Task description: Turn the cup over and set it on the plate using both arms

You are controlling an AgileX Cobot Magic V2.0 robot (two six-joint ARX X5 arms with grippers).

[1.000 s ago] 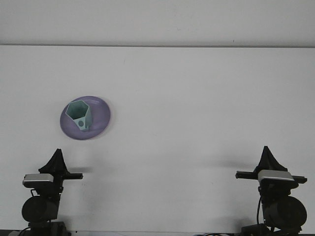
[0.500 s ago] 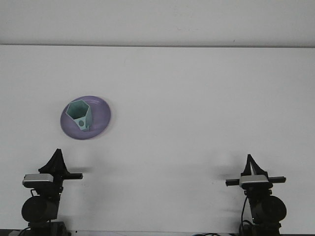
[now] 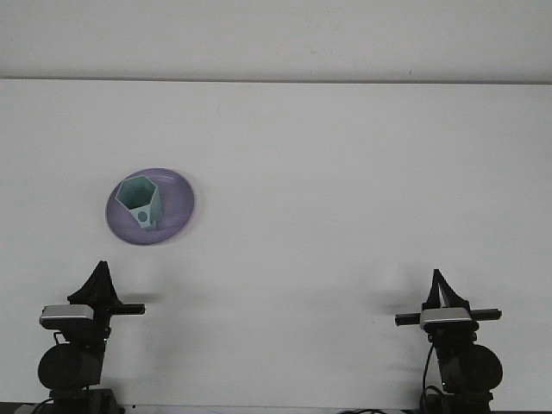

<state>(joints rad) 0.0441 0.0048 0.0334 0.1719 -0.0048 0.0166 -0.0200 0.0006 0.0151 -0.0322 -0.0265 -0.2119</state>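
Observation:
A pale green hexagonal cup [image 3: 141, 203] stands upright, mouth up, on the purple plate [image 3: 177, 203] at the left of the white table. My left gripper [image 3: 97, 278] is at the near left edge, below the plate and well apart from it. At the near right edge sits my right gripper [image 3: 440, 286], far from the cup. Neither gripper holds anything that I can see.
The white table [image 3: 345, 190] ends at a far edge against a pale wall. Both arm bases sit at the near edge.
My right gripper moved left and lower over the last second, then stopped. The left gripper, cup and plate have stayed still.

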